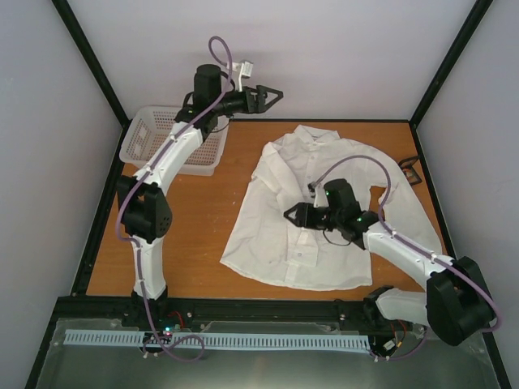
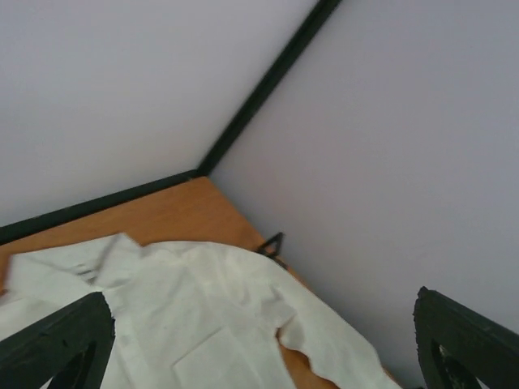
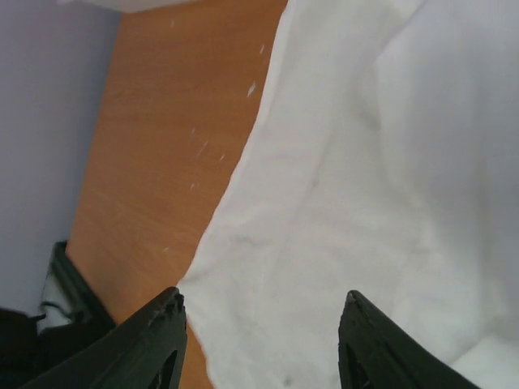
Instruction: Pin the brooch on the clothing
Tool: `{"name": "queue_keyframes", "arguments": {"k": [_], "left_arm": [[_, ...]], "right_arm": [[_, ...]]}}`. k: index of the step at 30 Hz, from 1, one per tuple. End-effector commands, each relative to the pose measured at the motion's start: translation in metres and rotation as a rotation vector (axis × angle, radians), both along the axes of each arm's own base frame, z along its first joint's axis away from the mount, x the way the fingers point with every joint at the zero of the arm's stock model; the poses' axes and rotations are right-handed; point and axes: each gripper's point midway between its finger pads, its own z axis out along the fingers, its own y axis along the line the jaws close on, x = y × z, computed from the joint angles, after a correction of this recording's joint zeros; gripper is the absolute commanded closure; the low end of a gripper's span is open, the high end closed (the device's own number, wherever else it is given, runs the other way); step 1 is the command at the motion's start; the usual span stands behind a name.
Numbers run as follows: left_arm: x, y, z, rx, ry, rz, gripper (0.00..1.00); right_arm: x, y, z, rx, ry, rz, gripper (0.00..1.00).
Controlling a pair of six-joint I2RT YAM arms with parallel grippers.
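The right gripper hovers close above the shirt, jaws apart and empty. The left gripper is raised by the back wall, jaws likewise apart and holding nothing. The shirt lies spread on the table. The brooch cannot be made out in any view, so pinning is judged still outstanding. Only the top view shows both arms and the basket. The right wrist view shows the cloth edge against bare wood.

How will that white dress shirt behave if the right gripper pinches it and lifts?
Probably floppy: the white dress shirt lies flat with soft wrinkles, so it would likely drape and trail. It looks thin and light, so a pinch may lift just one layer. Pushed, it would likely bunch on the wooden table rather than slide whole.
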Motion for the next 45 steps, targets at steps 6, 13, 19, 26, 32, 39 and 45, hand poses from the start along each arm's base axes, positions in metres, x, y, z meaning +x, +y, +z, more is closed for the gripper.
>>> {"name": "queue_keyframes", "arguments": {"k": [6,13,19,26,32,39,45], "left_arm": [[-0.002,0.031,-0.123,0.287,0.245,0.173,0.06],[-0.069,0.065,-0.112,0.282,0.183,0.233,0.03],[-0.135,0.096,-0.113,0.309,0.175,0.26,0.01],[-0.179,0.134,-0.08,0.331,0.081,0.38,0.0],[-0.207,0.167,-0.015,0.295,-0.094,0.512,0.0],[-0.229,0.185,0.021,0.262,-0.179,0.576,0.0],[-0.237,0.179,0.022,0.207,-0.182,0.536,0.0]], "right_arm": [[0.017,-0.046,-0.02,-0.31,-0.015,-0.055,0.33],[-0.006,-0.072,-0.063,-0.617,0.07,0.018,0.21],[-0.005,-0.071,-0.08,-0.72,0.082,0.021,0.39],[0.006,-0.031,-0.056,-0.665,0.042,0.078,0.97],[0.002,0.077,0.029,-0.271,-0.037,0.258,0.97],[0.034,0.068,0.033,-0.468,-0.121,0.144,0.59],[0.007,-0.041,-0.043,-0.823,0.02,0.018,0.41]]}}
